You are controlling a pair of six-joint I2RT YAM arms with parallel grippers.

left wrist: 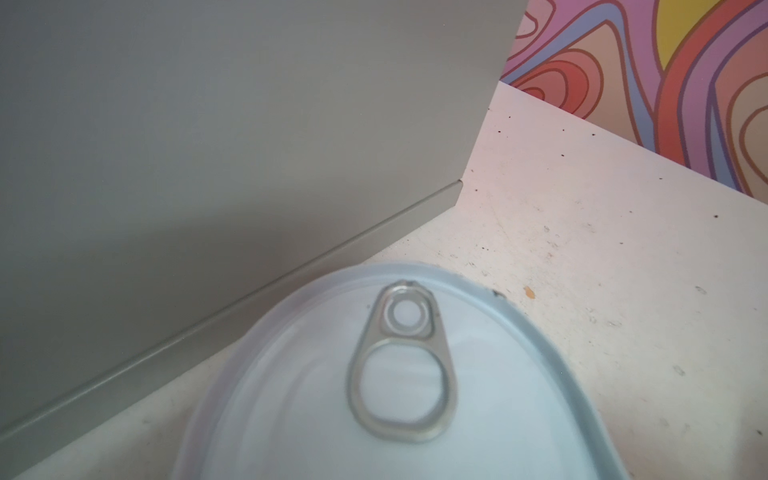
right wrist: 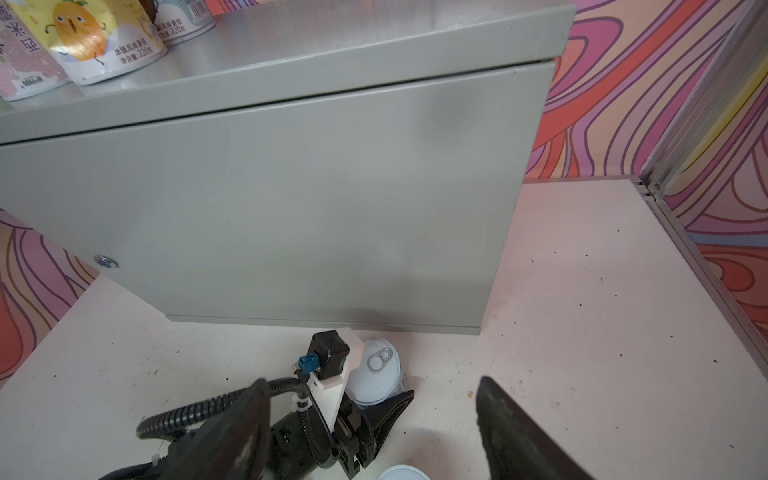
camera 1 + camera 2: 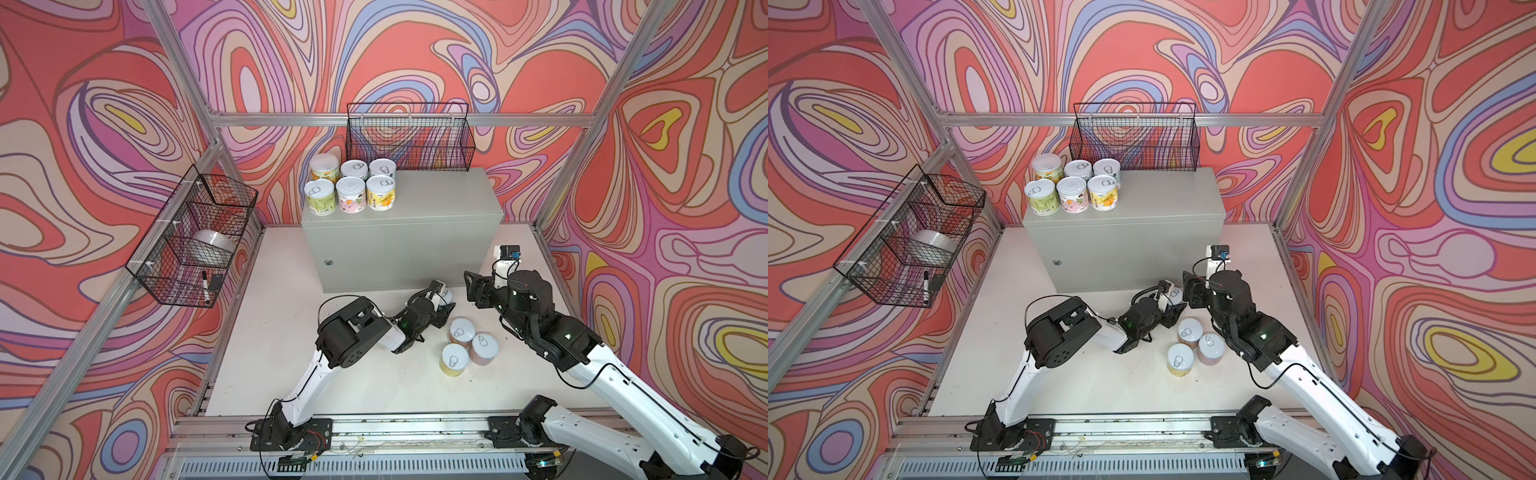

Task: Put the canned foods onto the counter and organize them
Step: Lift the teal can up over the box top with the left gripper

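We see the left gripper [image 3: 442,305] pinching one can [image 3: 447,294] on the white table [image 3: 353,386], just in front of the counter [image 3: 436,199] near the right end of its front face. This can stands upright with its axis vertical and its silver lid up. In the left wrist view, the narrow end of its pull-tab [image 1: 401,361] points toward the counter's bottom edge. The right gripper [image 3: 471,287] is just right of it, its claw spread with nothing held between the fingers [image 2: 511,419].

Three more cans [image 3: 461,330] stand upright in a tight cluster on the table, nearer than the pinched one and slightly to its right. Six cans [image 3: 351,189] stand upright on the far left part of the counter top, in two rows of three with lids up and labels facing near. The counter's long side runs left to right, and the right part of its top is bare.
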